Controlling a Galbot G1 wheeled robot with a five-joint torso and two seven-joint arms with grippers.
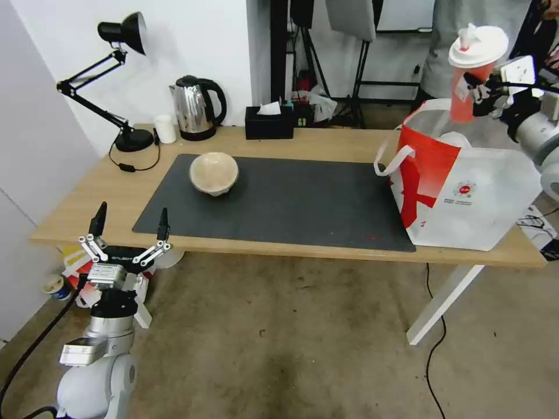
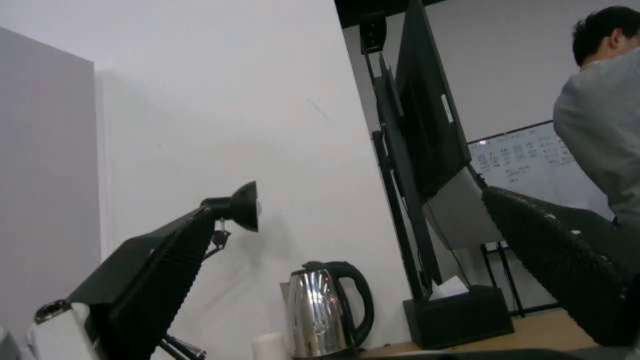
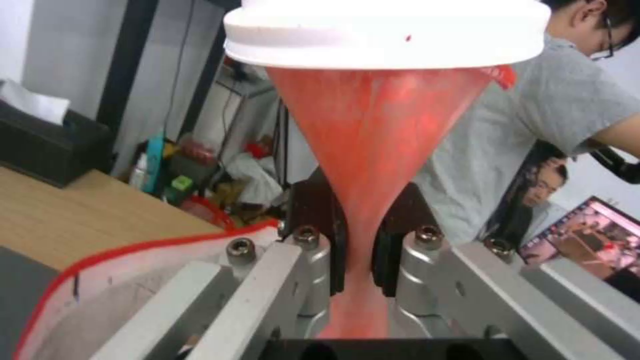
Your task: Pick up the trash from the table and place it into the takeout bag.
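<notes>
Cup (image 1: 474,64) pinched hard in R gripper (image 3: 358,260), over bag (image 1: 466,186) mouth. Step: drop-in; next needs lower + release. L gripper (image 1: 129,224) wide open, empty, near table (image 1: 326,145) edge. Bowl (image 1: 213,173) left.

I see a red cup (image 1: 466,96) with a white lid (image 1: 478,46), its wall a streaky translucent red in the right wrist view. The bag (image 1: 466,186) is white with a red side panel, white handles, a small round red logo and a silvery lining. The bowl (image 1: 213,172) is beige. The mat (image 1: 291,203) is dark grey on a light-wood table (image 1: 75,209) with white legs
</notes>
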